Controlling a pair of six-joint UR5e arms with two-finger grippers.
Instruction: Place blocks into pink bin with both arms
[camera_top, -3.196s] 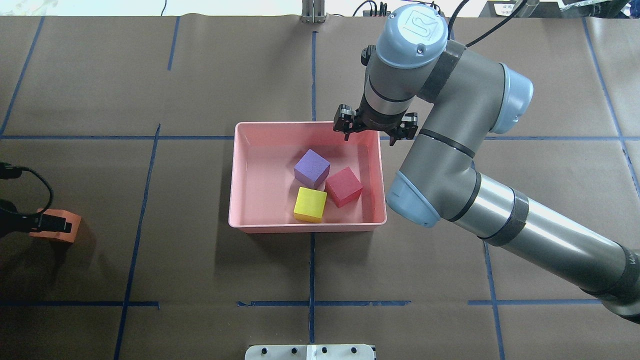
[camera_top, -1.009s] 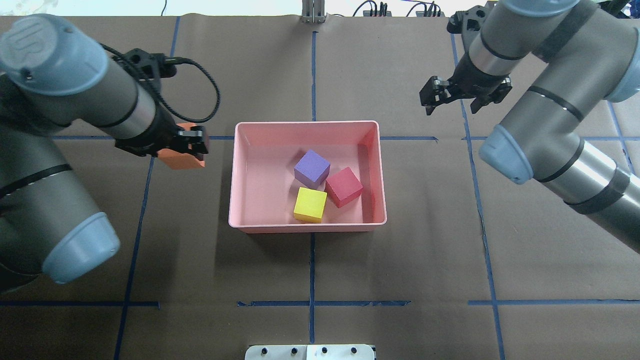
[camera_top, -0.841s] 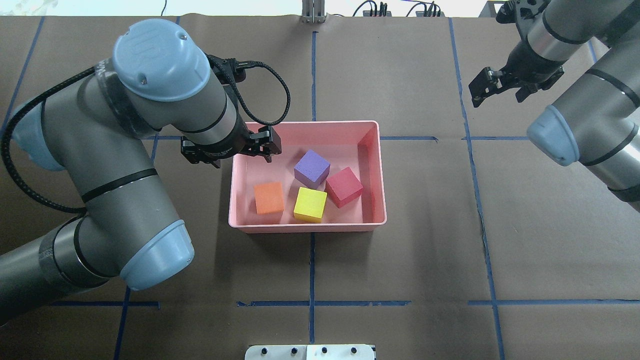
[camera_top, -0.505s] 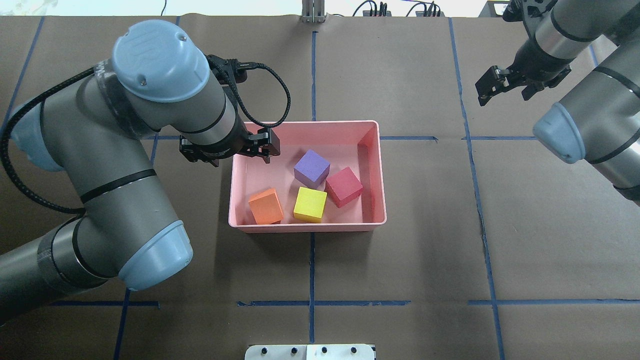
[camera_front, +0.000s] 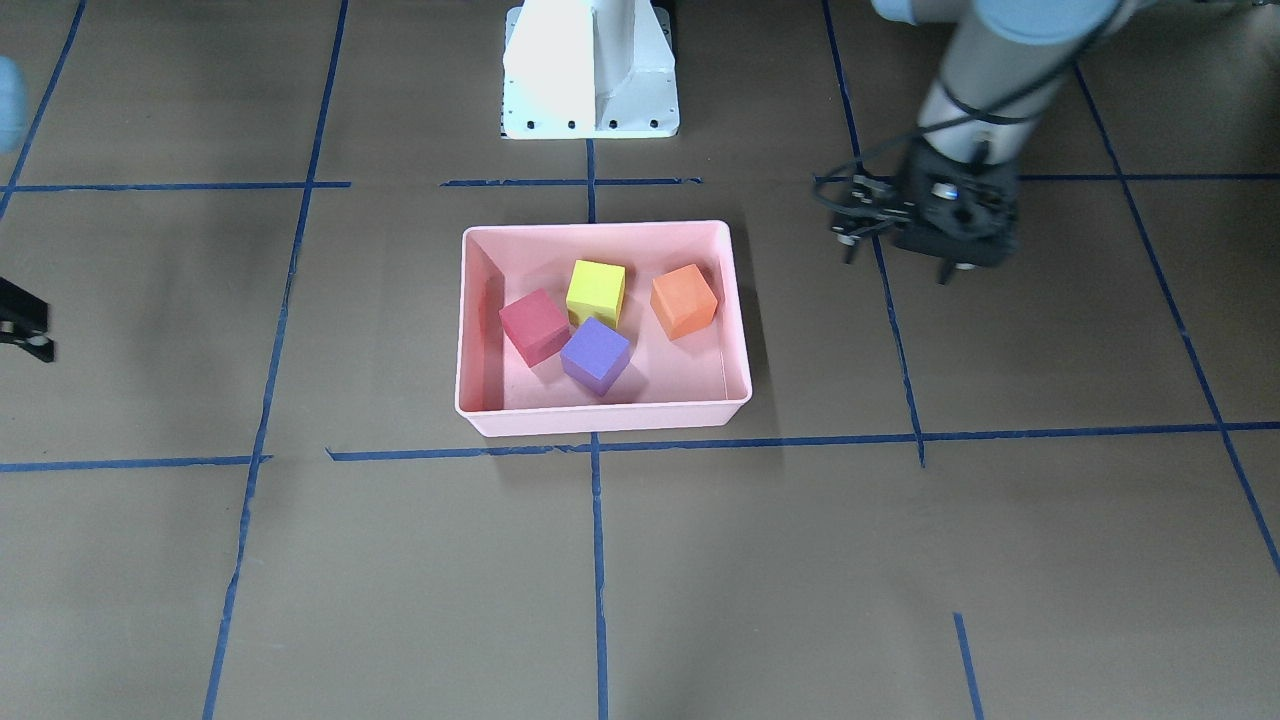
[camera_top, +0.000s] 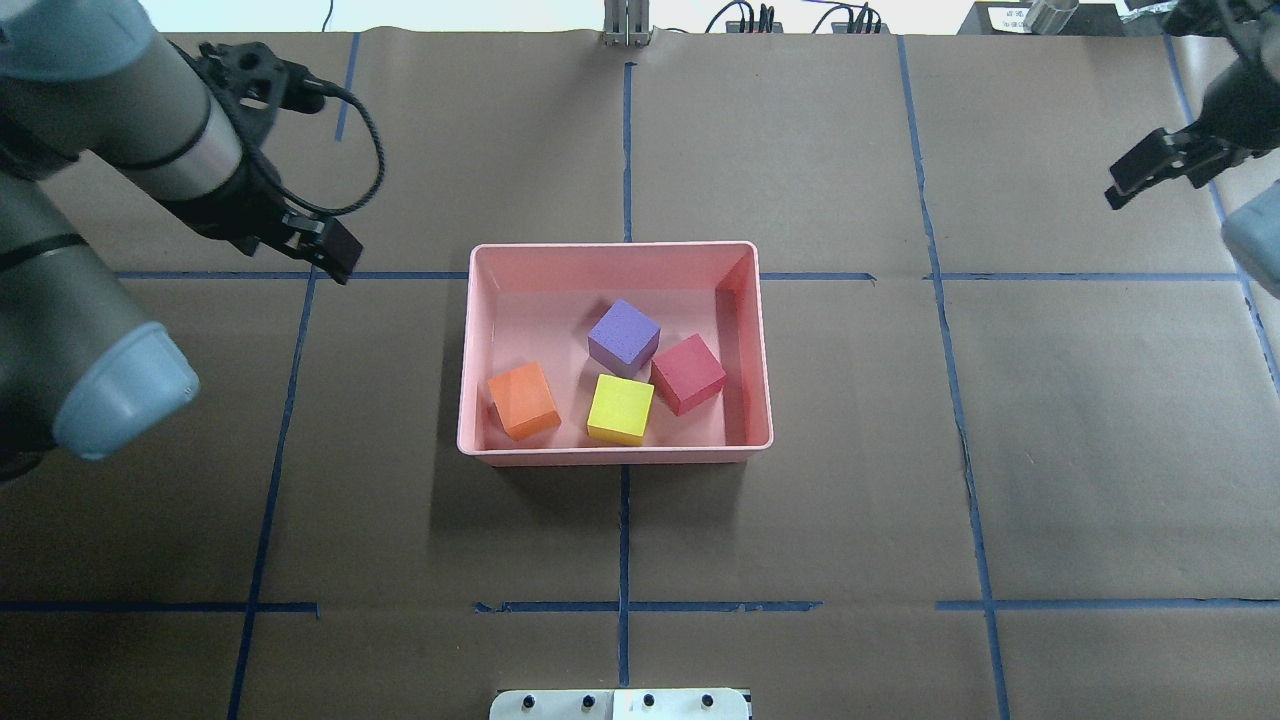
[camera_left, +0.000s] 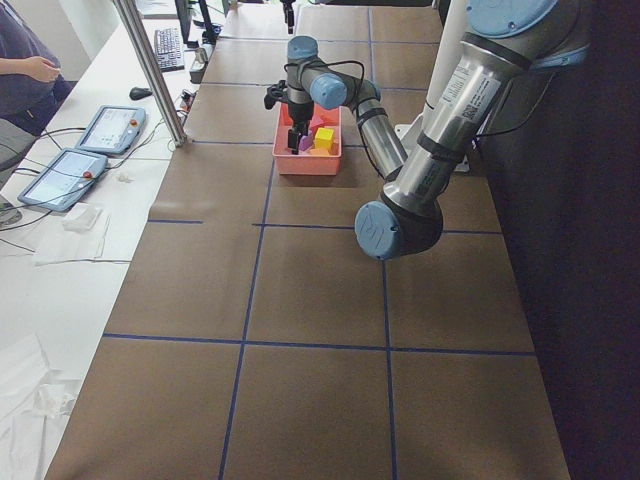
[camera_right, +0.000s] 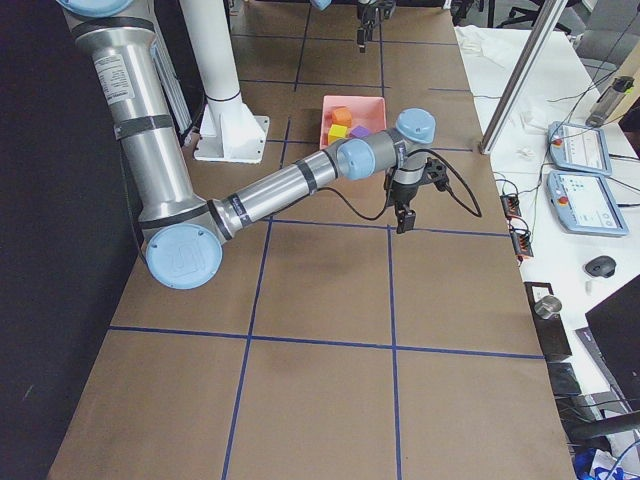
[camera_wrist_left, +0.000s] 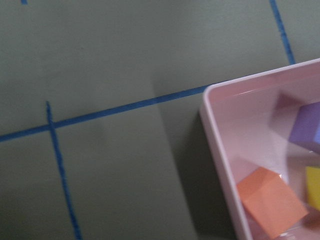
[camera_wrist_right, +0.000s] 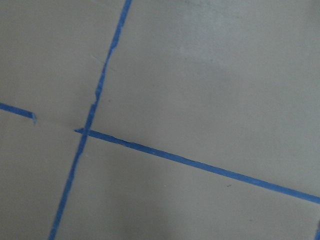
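Overhead exterior shows all four blocks in the pink bin (camera_top: 612, 246) at mid-desk (camera_top: 860, 500): the orange block (camera_top: 524, 400) by its left wall, then the yellow block (camera_top: 620, 408), purple block (camera_top: 624, 337) and red block (camera_top: 688, 373) clustered close. Left claw (camera_front: 952, 262) hangs beyond the bin's left side, spread, empty. Right claw (camera_top: 1158, 180), well apart, is spread too.

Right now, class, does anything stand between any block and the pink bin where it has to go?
Nothing visible does. The red block, purple block, yellow block and orange block all lie inside the pink bin, so no block is left outside it.
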